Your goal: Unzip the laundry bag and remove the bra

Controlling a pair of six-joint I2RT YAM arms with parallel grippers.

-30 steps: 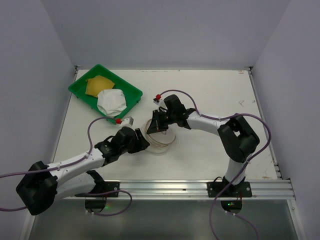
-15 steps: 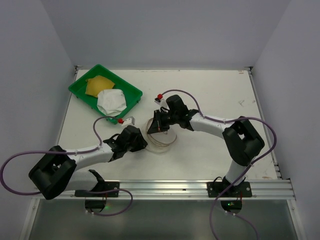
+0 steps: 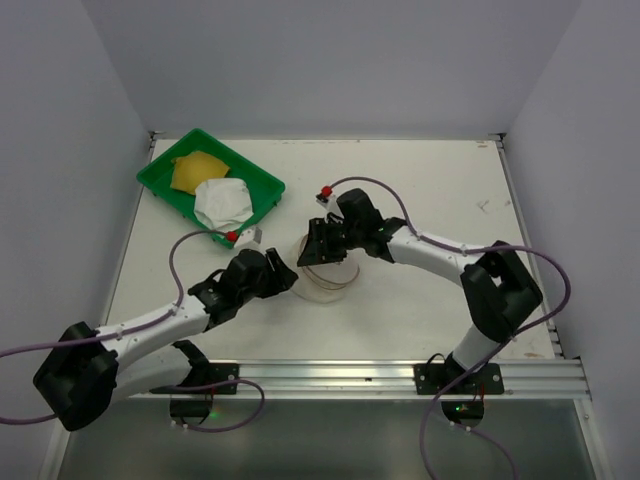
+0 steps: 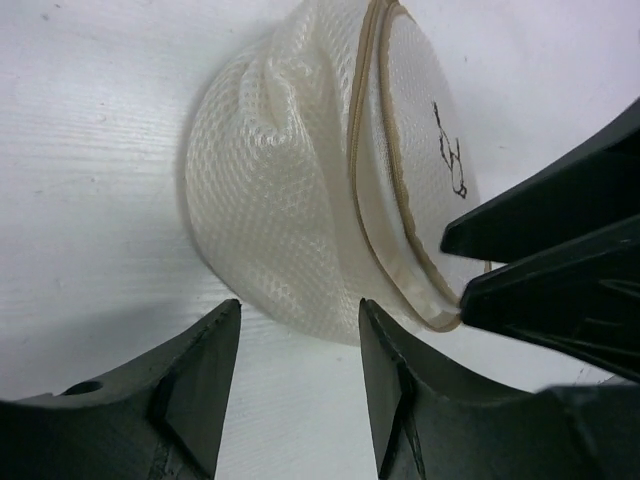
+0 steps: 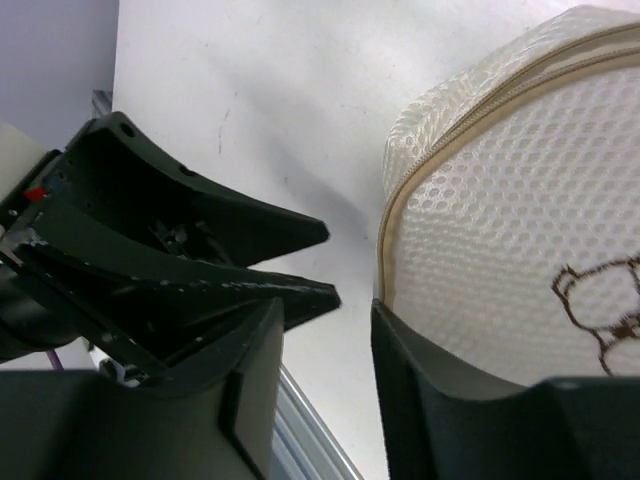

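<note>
**Two open pincers facing each other across the bag**

The bag [image 3: 322,272] lies on its side on the bench [image 3: 430,190]. Its mesh wall is slumped, and its lid [image 4: 425,170], which bears a small black drawing, is tilted toward the right arm. The tan zip band [image 4: 362,190] runs round the lid, but whether it is undone cannot be told from these views.

The bra [image 3: 222,203] is not out of the bag yet. Only a yellow and a white cloth rest in the green tray [image 3: 258,183], well apart from the bag on its far left side. Removal therefore appears to be still to come.

The left pincer [image 4: 300,315] is on the near left of the bag with its fingers parted wide and nothing between them. The slumped mesh lies just beyond its tips, apparently clear of both.

The right pincer [image 5: 326,310] is on the far side of the bag, also parted and holding nothing. The lid rim lies just beside one of its fingertips, and contact there cannot be settled.

The two pincers point at each other across the bag. This arrangement would let one steady the soft mesh while the other works at the rim. With the bra not yet removed, it may equally be a pose after release.
</note>
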